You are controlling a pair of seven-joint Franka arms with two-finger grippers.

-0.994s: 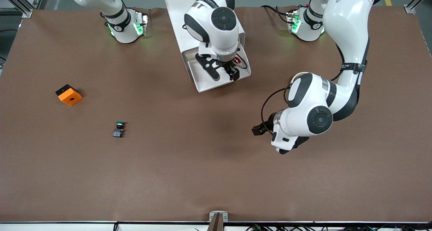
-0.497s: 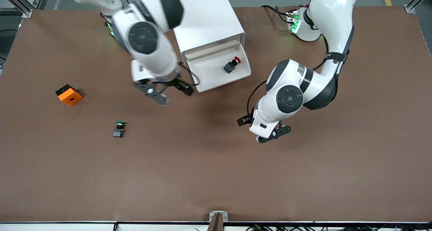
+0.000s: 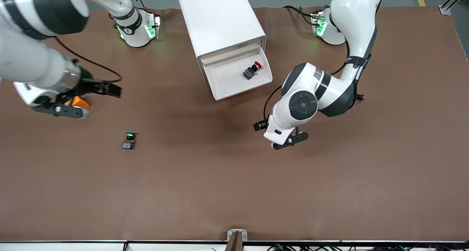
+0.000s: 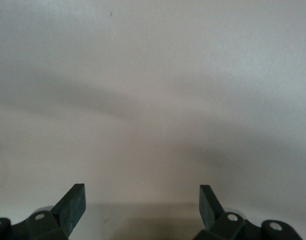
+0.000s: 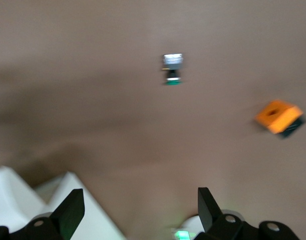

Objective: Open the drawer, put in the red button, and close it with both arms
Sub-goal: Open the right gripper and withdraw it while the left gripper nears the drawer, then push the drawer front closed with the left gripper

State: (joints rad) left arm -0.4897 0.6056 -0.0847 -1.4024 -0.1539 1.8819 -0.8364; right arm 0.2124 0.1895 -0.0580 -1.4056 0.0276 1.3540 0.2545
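Red button (image 3: 252,70) lay on its side in the open drawer (image 3: 220,80) of the white cabinet (image 3: 220,20), which stood by the table edge along the robots' bases, about midway along it. Left gripper (image 4: 141,205) hung over bare table in front of the drawer, fingers spread wide, empty. Right gripper (image 5: 136,205) was up over the orange block (image 3: 78,102) toward the right arm's end, fingers wide, empty. Green button (image 3: 129,140) lay nearer the front camera than the block.

Two buttons (image 3: 252,70) (one red), one block (image 3: 80,101)
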